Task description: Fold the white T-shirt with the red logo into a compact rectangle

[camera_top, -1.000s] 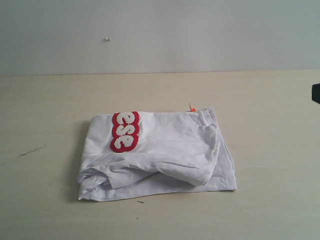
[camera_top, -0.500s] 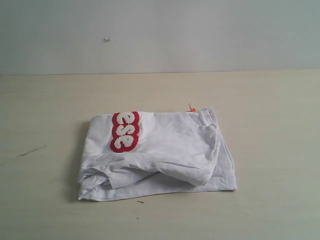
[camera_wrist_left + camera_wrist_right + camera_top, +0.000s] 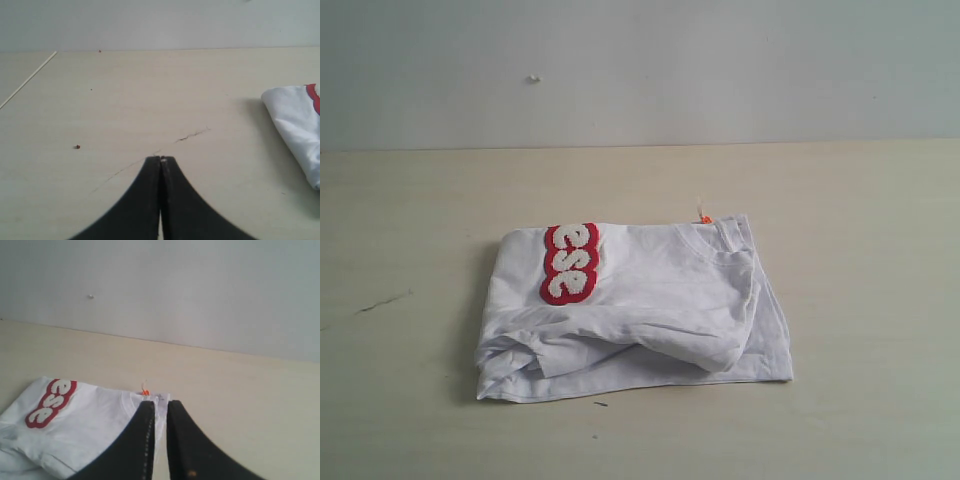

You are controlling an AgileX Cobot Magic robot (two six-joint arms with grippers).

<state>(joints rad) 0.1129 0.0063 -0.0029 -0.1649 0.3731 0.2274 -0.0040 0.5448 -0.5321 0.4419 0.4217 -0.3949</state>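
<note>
White T-shirt lies folded mid-bench, red logo up, well apart from my pincers. Left pincer is pressed together, right pincer a sliver apart, both empty. Light, limp cloth, I judge; I'd pinch the puffy edge away from the collar, through all layers.

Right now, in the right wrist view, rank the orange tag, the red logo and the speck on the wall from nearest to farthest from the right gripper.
From the right gripper:
1. The orange tag: at the collar of the shirt, just beyond the fingertips.
2. The red logo: farther along the folded cloth.
3. The wall speck: farthest, above and behind the shirt.
</note>
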